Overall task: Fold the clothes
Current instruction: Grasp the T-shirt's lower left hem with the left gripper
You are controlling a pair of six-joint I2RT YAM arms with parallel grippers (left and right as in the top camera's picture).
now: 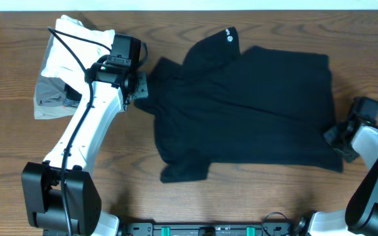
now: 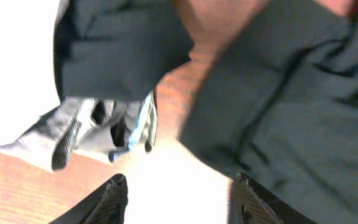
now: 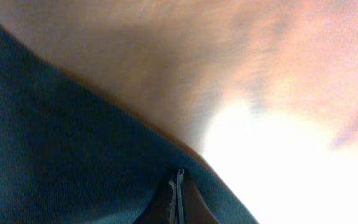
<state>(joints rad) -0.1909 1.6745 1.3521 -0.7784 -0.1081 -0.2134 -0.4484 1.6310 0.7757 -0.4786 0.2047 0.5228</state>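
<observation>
- Left gripper (image 2: 182,198): your fingers stand apart with nothing between them, over the table (image 1: 195,203) just beside the left end of the black shirt (image 1: 254,105).
- Right gripper (image 3: 177,199): your fingers are pressed together at the shirt's edge and seem to pinch the cloth (this view is blurred, so read it lightly). From overhead it sits at the shirt's near right corner.
- Your shirt lies spread across the middle of the table, with its small white round logo (image 1: 228,36) facing up near the far edge.
- A white folded garment (image 1: 71,42) and a grey garment (image 1: 51,101) lie at the far left, near your left gripper.
</observation>
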